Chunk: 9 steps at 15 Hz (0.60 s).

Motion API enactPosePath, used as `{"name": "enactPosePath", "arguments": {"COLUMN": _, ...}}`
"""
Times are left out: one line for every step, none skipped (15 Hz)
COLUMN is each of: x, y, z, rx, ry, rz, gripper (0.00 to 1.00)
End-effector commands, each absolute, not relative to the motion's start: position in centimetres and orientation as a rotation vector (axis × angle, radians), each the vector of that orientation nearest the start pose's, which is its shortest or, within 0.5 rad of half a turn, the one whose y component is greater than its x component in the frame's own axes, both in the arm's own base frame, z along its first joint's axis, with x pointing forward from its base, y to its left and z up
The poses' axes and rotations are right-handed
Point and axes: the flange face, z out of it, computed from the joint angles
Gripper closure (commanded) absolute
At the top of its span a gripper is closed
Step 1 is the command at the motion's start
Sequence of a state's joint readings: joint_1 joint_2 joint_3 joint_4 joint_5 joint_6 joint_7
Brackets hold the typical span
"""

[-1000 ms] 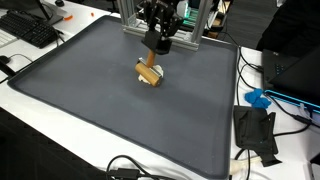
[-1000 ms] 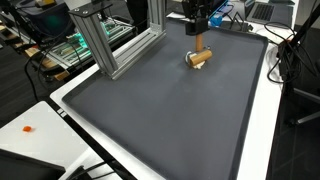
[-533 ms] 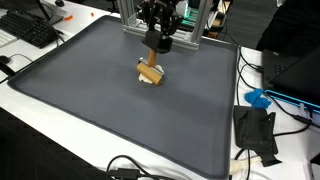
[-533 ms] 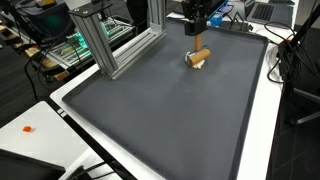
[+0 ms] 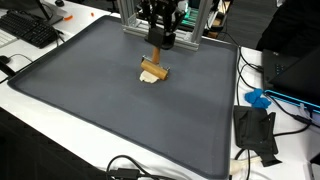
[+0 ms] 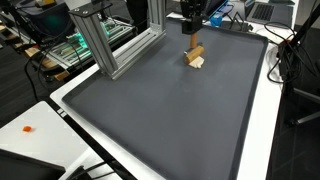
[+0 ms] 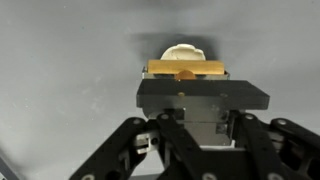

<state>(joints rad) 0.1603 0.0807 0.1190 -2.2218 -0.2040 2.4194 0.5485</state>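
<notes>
My gripper (image 5: 158,40) hangs over the far part of a dark grey mat (image 5: 110,110). A tan wooden piece (image 5: 154,68) reaches from under the fingers down to the mat, with a separate flat cream-coloured piece on the mat at its low end. Both exterior views show this; in one the gripper (image 6: 191,28) stands above the wooden piece (image 6: 195,54). In the wrist view the gripper (image 7: 203,92) shows as a black block. The wooden piece (image 7: 187,70) lies crosswise just beyond it, and the cream piece (image 7: 183,50) beyond that. The jaws appear shut on the piece.
An aluminium frame (image 6: 100,40) stands at the mat's far edge, close behind the gripper (image 5: 130,15). A keyboard (image 5: 30,30) lies off one corner. A blue object (image 5: 258,99), a black device (image 5: 255,130) and cables lie beside the mat on the white table.
The wooden piece has turned a little with the gripper, still lying on a slant, and has shifted slightly toward the frame.
</notes>
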Motion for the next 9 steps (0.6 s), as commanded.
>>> {"name": "enactPosePath", "arguments": {"x": 50.77, "y": 14.88, "z": 32.24, "rx": -3.253, "ry": 0.114, "rz": -0.058, "gripper": 0.78}}
{"name": "enactPosePath", "arguments": {"x": 50.59, "y": 14.96, "z": 32.21, "rx": -3.26, "ry": 0.087, "rz": -0.042, "gripper": 0.78}}
{"name": "enactPosePath", "arguments": {"x": 50.4, "y": 15.02, "z": 32.18, "rx": -3.269, "ry": 0.065, "rz": -0.027, "gripper": 0.78}}
{"name": "enactPosePath", "arguments": {"x": 50.28, "y": 15.08, "z": 32.18, "rx": -3.274, "ry": 0.048, "rz": -0.016, "gripper": 0.78}}
{"name": "enactPosePath", "arguments": {"x": 50.28, "y": 15.02, "z": 32.23, "rx": -3.284, "ry": 0.038, "rz": -0.025, "gripper": 0.78}}
{"name": "enactPosePath", "arguments": {"x": 50.31, "y": 14.97, "z": 32.28, "rx": -3.295, "ry": 0.022, "rz": -0.044, "gripper": 0.78}}
{"name": "enactPosePath", "arguments": {"x": 50.36, "y": 14.97, "z": 32.44, "rx": -3.287, "ry": 0.005, "rz": -0.06, "gripper": 0.78}}
{"name": "enactPosePath", "arguments": {"x": 50.4, "y": 14.86, "z": 32.66, "rx": -3.286, "ry": -0.024, "rz": -0.072, "gripper": 0.78}}
{"name": "enactPosePath", "arguments": {"x": 50.4, "y": 14.81, "z": 32.82, "rx": -3.28, "ry": -0.051, "rz": -0.073, "gripper": 0.78}}
